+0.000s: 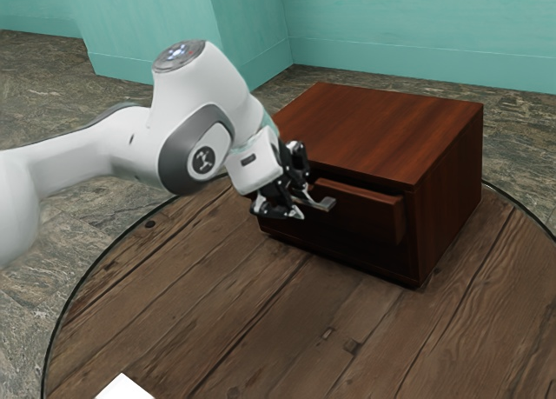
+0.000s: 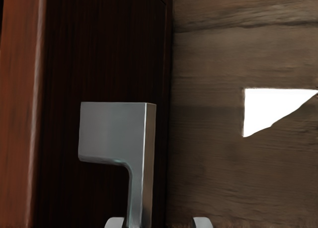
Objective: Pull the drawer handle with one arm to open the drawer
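Exterior view, drawer (image 1: 365,209) on wooden table (image 1: 261,329), stone floor (image 1: 52,77), teal walls (image 1: 391,16)

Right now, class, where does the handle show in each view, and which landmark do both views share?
Exterior view: the handle juts from the drawer front, at the gripper, near the picture's middle.
Wrist view: the handle stands against the dark drawer front, just ahead of the gripper.
Shared landmark: the drawer front.
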`<state>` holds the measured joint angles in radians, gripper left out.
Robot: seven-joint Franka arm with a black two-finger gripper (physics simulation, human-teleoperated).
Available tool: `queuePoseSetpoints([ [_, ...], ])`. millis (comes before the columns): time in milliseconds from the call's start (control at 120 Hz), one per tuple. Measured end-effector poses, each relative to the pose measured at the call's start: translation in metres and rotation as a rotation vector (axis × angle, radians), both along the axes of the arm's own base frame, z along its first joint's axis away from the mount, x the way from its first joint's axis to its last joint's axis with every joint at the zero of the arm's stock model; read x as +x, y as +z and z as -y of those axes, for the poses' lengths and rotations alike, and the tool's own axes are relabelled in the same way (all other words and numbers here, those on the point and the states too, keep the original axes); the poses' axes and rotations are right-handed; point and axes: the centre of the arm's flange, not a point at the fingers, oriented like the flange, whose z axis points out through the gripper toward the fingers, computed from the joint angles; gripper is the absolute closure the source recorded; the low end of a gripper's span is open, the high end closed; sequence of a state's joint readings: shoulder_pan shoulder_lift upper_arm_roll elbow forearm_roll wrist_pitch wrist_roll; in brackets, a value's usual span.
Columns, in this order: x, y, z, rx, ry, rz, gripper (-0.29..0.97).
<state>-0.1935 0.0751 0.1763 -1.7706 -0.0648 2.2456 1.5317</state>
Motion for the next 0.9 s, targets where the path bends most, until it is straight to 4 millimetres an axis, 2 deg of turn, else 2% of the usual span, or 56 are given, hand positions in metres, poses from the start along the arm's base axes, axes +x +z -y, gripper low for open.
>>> queuePoseSetpoints([
  [225,-0.011,0.004,-0.003,-0.006,0.004,0.003,0.61],
  [900,-0.049,-0.003,-0.006,-0.030,0.018,-0.002,0.59],
])
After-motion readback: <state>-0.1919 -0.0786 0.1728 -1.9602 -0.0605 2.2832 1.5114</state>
